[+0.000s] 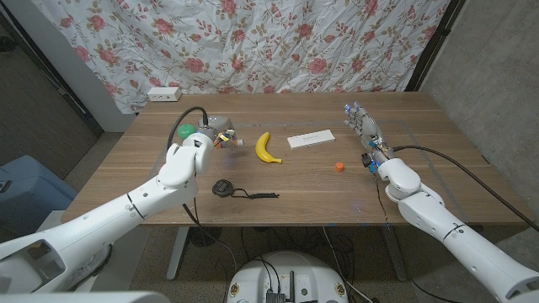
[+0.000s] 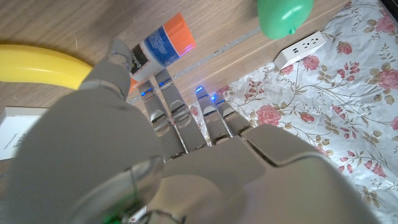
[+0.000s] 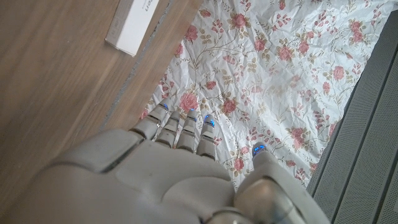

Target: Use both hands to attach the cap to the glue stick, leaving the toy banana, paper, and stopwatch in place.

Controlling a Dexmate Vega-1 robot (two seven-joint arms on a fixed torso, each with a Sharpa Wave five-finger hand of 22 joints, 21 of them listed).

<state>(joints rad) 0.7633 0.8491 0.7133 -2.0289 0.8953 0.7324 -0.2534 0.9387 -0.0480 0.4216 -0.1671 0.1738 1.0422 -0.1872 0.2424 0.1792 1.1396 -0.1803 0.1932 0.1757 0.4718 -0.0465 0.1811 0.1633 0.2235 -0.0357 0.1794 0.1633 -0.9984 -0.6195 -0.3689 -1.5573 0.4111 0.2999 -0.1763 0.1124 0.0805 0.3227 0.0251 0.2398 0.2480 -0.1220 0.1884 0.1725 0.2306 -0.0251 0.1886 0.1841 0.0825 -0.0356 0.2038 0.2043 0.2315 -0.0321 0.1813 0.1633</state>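
Left hand [image 2: 155,149] pinching glue stick [image 2: 163,46] at its fingertips, right hand [image 1: 366,128] empty, fingers extended, orange cap [image 1: 339,167] near it on table [image 1: 320,198].

This looks like a robot test room, not a home. A plain wooden table [image 1: 303,181] stands before a flowered sheet [image 1: 253,42] hung up as a backdrop, with bare grey walls [image 1: 484,59] at the sides. A white power strip [image 1: 163,93] lies at the table's far edge, and black cables [image 1: 455,160] run over the table.

head view high over table [image 1: 337,189], wrist views close, inverted
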